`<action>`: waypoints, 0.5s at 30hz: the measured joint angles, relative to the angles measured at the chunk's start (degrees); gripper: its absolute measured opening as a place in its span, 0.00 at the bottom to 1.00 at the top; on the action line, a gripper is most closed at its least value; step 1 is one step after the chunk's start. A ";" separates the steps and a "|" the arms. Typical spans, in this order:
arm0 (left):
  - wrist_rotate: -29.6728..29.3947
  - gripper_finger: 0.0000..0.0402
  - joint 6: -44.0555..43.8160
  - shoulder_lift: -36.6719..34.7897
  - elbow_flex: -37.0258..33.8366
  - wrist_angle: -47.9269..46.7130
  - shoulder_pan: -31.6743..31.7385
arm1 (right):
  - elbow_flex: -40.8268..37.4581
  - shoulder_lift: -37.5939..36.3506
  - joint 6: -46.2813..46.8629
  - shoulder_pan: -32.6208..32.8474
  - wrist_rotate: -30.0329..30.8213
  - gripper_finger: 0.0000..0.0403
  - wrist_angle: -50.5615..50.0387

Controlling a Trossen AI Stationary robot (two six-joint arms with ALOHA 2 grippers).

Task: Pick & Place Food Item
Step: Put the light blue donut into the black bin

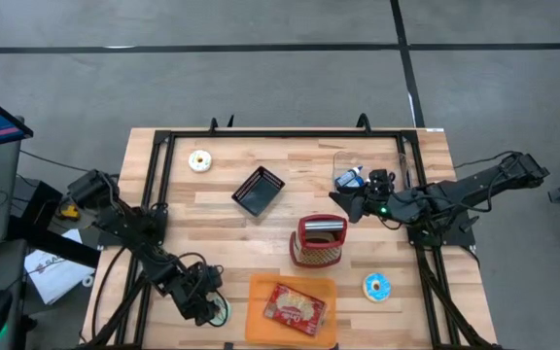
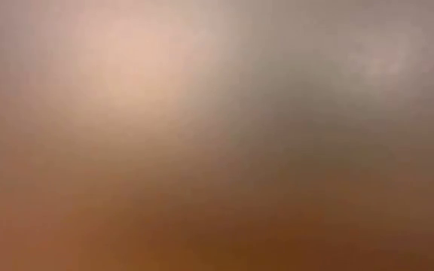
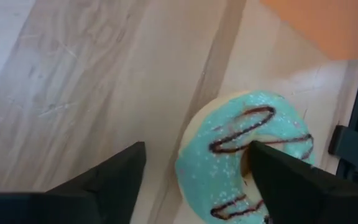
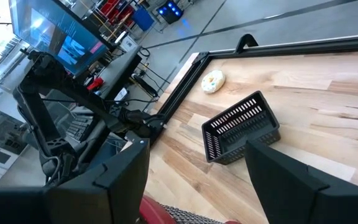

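Note:
A teal-iced doughnut [image 3: 247, 124] with dark drizzle lies flat on the wooden table near its front left, next to the orange tray [image 1: 261, 292]. My left gripper [image 3: 197, 146] is open and points steeply down over it, also seen in the high view as my left gripper [image 1: 209, 307]. One finger [image 3: 291, 180] stands at the doughnut's hole, the other [image 3: 104, 180] outside its rim over bare wood. My right gripper [image 1: 343, 199] hangs open above the table's right middle with nothing between its fingers. My left gripper comes at the doughnut from above, slanting down, with the doughnut's near side of the ring [image 3: 216, 155] between its two open fingers. Whether either finger touches the doughnut, I cannot tell. The doughnut lies flat on the table.
The orange tray holds a red food packet [image 1: 295, 307]. A red basket [image 1: 319, 241] stands in the middle and a black basket [image 1: 259, 190] behind it. A white doughnut [image 1: 199, 160] lies far left, a blue doughnut [image 1: 377, 286] near right. A black frame [image 1: 154, 194] borders the table.

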 joint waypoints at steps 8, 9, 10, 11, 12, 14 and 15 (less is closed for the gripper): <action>2.10 0.42 2.53 -1.25 -0.15 -0.49 -0.03 | 0.00 0.00 -0.02 0.00 -0.12 0.63 0.00; 2.11 0.39 2.94 -1.27 -0.15 -0.42 -0.05 | 0.00 0.00 -0.04 0.00 -0.12 0.63 0.00; 2.14 0.36 3.40 -1.29 -0.15 -0.29 -0.12 | 0.00 0.00 -0.04 0.00 -0.12 0.63 0.00; 2.18 0.34 3.78 -1.29 -0.15 0.04 -0.14 | 0.00 0.00 -0.02 0.00 -0.12 0.63 0.00; 2.18 0.32 4.02 -1.29 -0.15 0.35 -0.14 | 0.00 0.00 -0.04 0.00 -0.12 0.63 0.03; 2.16 0.28 4.53 -1.31 -0.15 0.76 -0.14 | 0.00 0.00 -0.02 0.00 -0.12 0.63 0.15; 2.14 0.27 4.87 -1.36 -0.15 0.93 -0.14 | 0.00 -0.01 0.00 0.00 -0.12 0.63 0.14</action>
